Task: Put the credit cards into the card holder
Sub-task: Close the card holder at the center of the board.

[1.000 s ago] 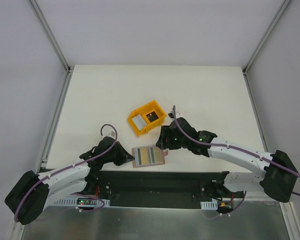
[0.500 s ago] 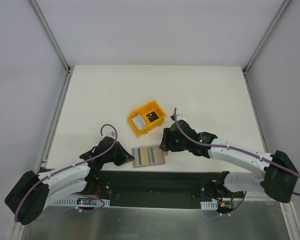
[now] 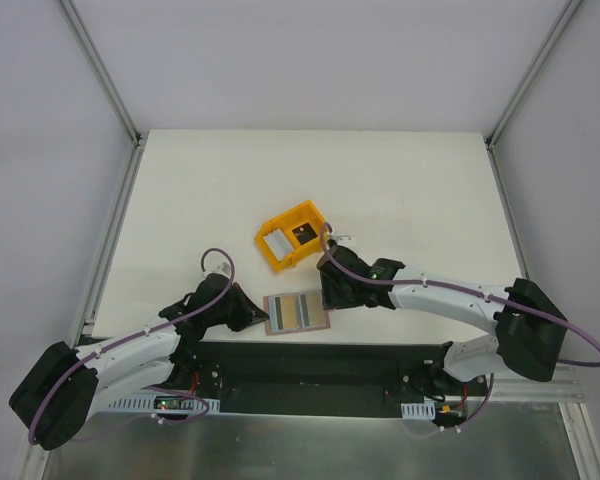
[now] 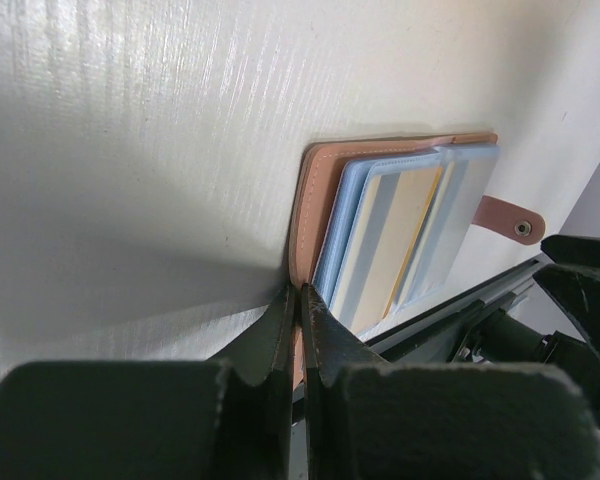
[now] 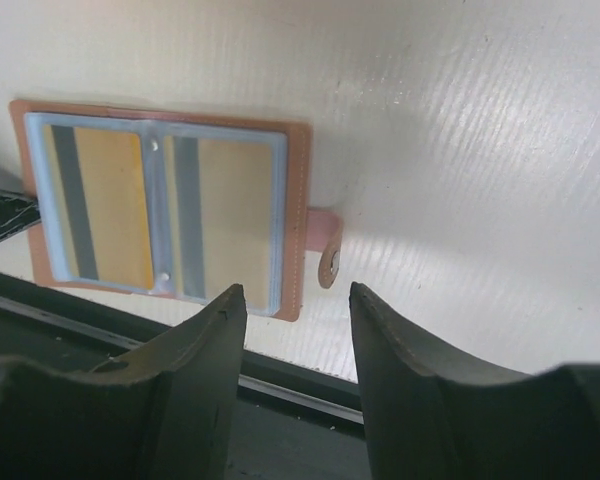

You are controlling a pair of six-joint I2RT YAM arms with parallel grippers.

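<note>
Left hand (image 4: 298, 292) pinches the one card holder (image 5: 300, 190) showing two credit cards (image 5: 110, 200); right hand (image 5: 295, 295) hangs released.

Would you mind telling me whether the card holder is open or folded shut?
Open: the card holder lies spread flat, card sleeves facing up, tab clasp unfastened beside it.

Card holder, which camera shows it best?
The right wrist view: the card holder lies open, face-on and nearly whole. The left wrist view sees it at a steep slant; the top view shows it small.
</note>
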